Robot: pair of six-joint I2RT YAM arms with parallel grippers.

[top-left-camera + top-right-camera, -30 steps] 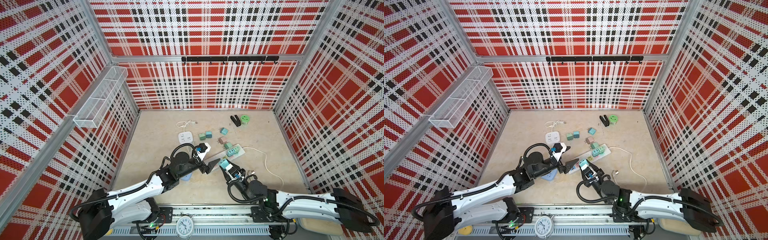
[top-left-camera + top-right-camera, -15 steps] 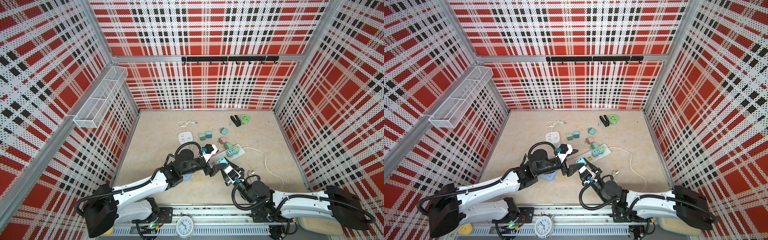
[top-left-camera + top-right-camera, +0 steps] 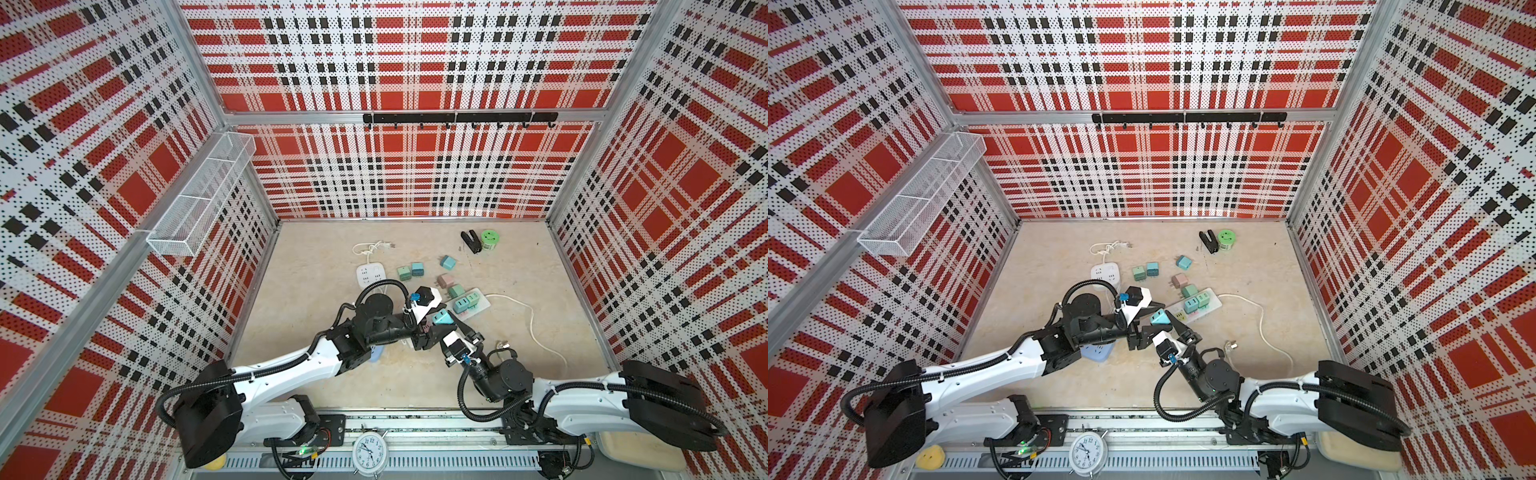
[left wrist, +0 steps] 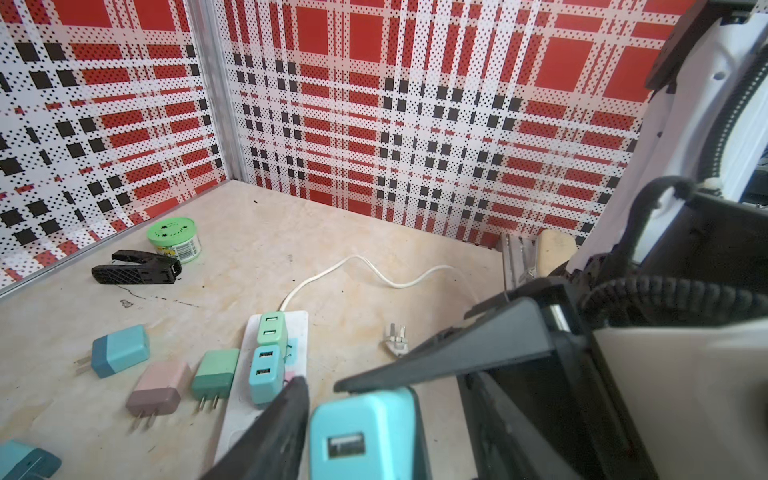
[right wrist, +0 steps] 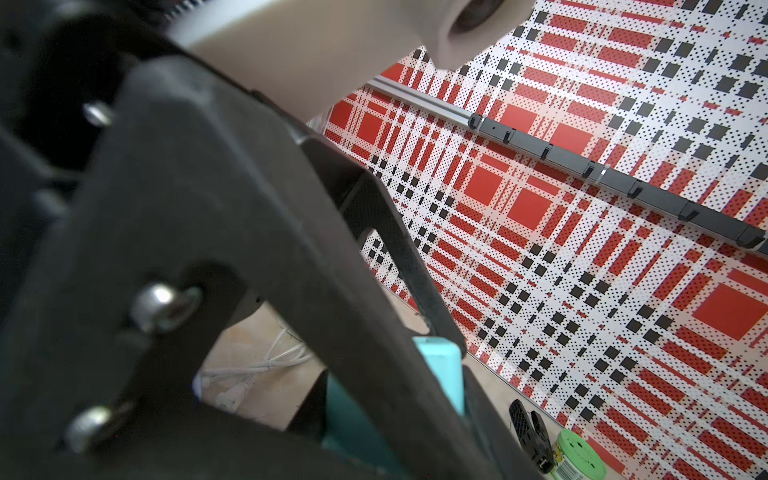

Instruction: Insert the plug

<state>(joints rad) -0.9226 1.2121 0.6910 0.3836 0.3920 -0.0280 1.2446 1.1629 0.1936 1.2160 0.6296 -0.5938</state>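
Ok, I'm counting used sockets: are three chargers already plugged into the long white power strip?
No, only two stand in the power strip: a mint charger and a turquoise charger.

The walls (image 3: 415, 174) are red, black and white plaid, the desk (image 3: 324, 266) mottled beige, the plug (image 3: 441, 318) turquoise, the power strip (image 3: 482, 306) white, the tin (image 3: 490, 240) green.

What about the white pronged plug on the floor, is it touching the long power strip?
Apart. The left wrist view shows bare floor between the pronged plug and the long power strip; both top views agree.
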